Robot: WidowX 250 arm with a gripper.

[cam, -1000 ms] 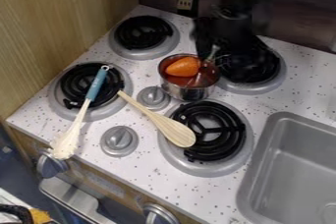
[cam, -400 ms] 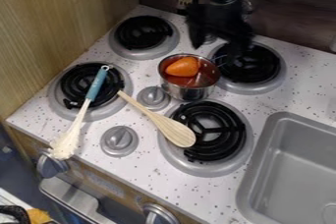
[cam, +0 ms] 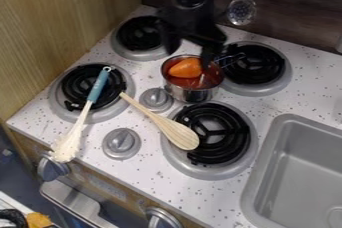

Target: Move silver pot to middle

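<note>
The speckled white bench (cam: 157, 182) spreads under everything, with the grey sink (cam: 300, 172) set into its right side. From the top edge the black arm (cam: 192, 2) hangs over the rear of the stove, its pincer (cam: 190, 55) just above and behind the pot. The pincer's two fingers stand well apart, one toward each side of the pot's rear rim, and I see nothing held between them. Four coil burners are laid out in a rough diamond: a rear one (cam: 142, 34), a left one (cam: 93, 91), a right one (cam: 255, 67) and a front one (cam: 212, 134). The silver pot (cam: 190, 95) stands upright on the bench in the space between these four, near the right and front burners, its thin wire handle (cam: 231, 59) pointing toward the right one. That spot fits "middle" well, so I'd judge the move itself as good as done; what is left, I think, is only to lift the arm clear without knocking the rim or the handle. A blue-handled utensil (cam: 98, 87) lies across the left burner, and a wooden spatula (cam: 175, 131) reaches over the front one. Smaller still, an orange carrot-like piece (cam: 185, 67) rests in the pot's red contents (cam: 213, 76).
</note>
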